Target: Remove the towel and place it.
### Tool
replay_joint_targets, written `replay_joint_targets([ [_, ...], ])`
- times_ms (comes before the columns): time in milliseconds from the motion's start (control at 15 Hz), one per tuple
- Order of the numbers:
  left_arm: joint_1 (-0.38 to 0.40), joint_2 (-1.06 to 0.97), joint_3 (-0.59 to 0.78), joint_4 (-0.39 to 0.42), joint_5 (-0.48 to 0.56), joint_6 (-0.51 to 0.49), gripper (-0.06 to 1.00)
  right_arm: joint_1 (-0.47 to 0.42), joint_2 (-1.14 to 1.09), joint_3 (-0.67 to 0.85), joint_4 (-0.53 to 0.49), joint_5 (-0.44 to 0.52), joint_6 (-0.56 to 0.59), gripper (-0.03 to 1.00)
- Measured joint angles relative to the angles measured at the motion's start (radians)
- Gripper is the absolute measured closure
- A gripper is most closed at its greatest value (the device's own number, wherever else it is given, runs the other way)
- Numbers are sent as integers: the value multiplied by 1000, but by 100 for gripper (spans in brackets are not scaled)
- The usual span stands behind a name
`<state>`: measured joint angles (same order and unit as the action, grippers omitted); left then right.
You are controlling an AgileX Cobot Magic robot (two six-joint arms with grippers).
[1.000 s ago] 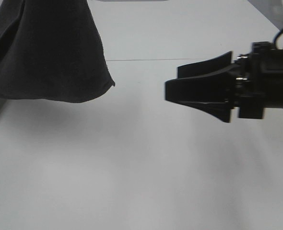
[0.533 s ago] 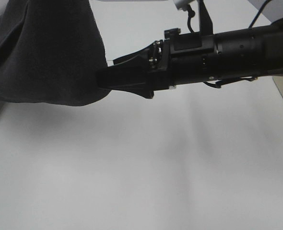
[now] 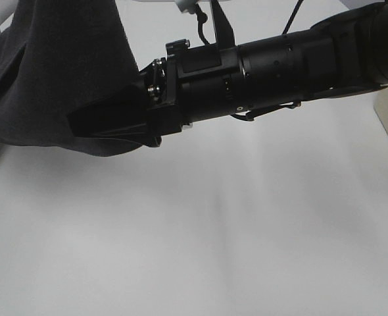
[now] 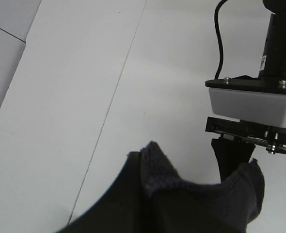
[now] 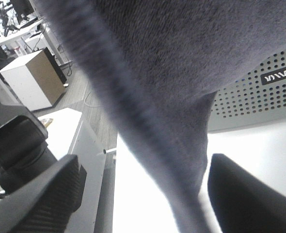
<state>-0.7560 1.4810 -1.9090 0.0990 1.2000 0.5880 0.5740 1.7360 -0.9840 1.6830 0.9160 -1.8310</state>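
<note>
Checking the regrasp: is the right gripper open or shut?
Open: fingers of the right gripper stand apart, the dark navy terry towel hanging between them.

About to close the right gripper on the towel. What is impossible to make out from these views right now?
The towel: its top and whatever holds it are cut off by the upper edge, exterior high view.
The right gripper: black fingertips merge with dark cloth there; contact unclear.
The grey basket: right wrist view shows only a perforated wall; towel covers the rest.
</note>
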Motion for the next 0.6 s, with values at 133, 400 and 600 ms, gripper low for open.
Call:
replay_joint_targets([
  [133, 0, 0, 0, 20, 1, 0, 94, 0, 0, -1, -31, -12, 24, 28],
  [400, 0, 0, 0, 50, 17, 0, 94, 0, 0, -2, -49, -49, 44, 46],
  [600, 0, 0, 0, 55, 25, 0, 94, 0, 0, -2, -50, -79, 44, 64],
])
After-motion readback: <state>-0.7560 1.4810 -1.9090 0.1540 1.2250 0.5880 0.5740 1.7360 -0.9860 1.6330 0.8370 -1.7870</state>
